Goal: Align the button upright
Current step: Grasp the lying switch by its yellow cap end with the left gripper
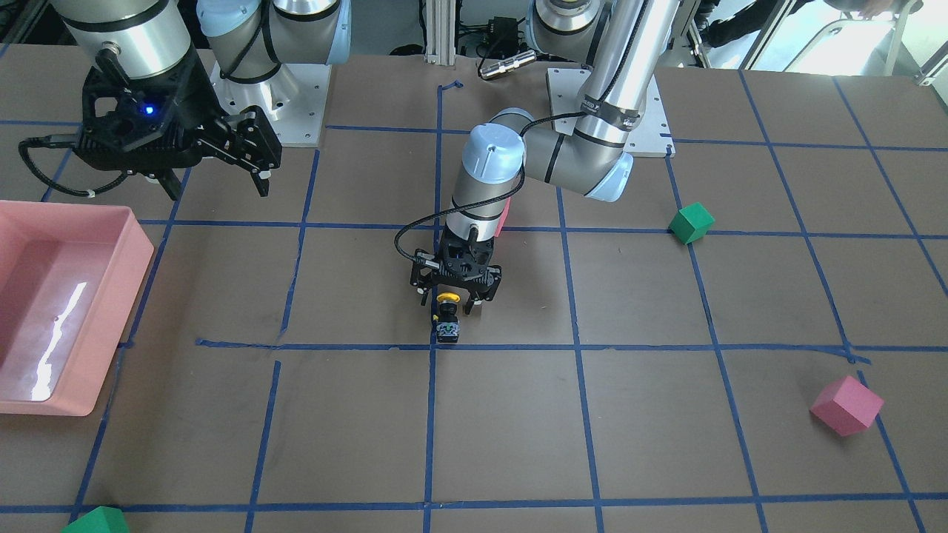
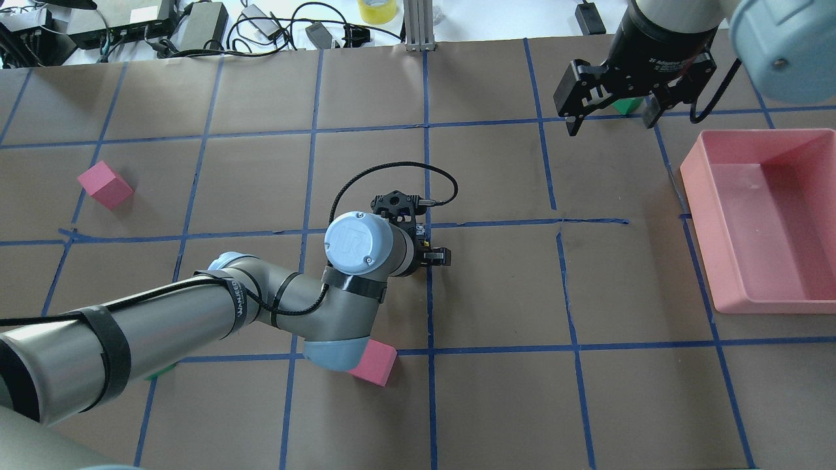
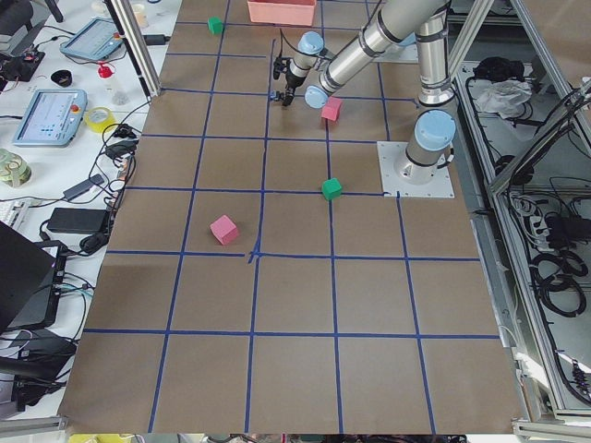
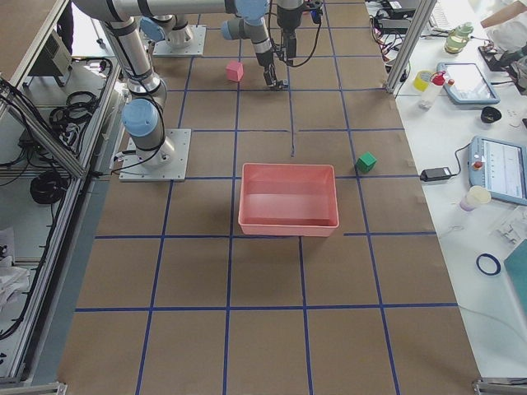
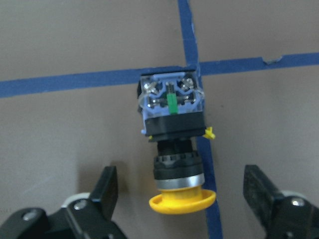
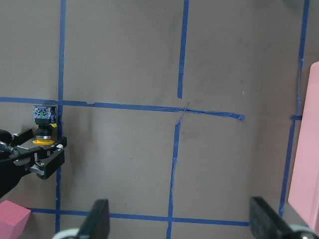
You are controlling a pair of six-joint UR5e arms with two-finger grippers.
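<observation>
Fingers [image 5: 107, 191] of my left gripper [image 5: 182, 191] stood spread wide either side of the yellow cap, gripping nothing. I judged I should close squarely on the black collar behind the cap, then tip it up gently. The button [image 5: 172, 107] lay on its side on a blue tape [image 5: 75, 84] crossing, cap toward me and the silvery, green-tabbed terminal block away. My right gripper [image 2: 614, 124] hung released, well apart.

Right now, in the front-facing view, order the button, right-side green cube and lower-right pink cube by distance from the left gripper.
1. Button, at the open jaws of the left gripper.
2. Green cube, view's right.
3. Pink cube, view's lower right.
</observation>
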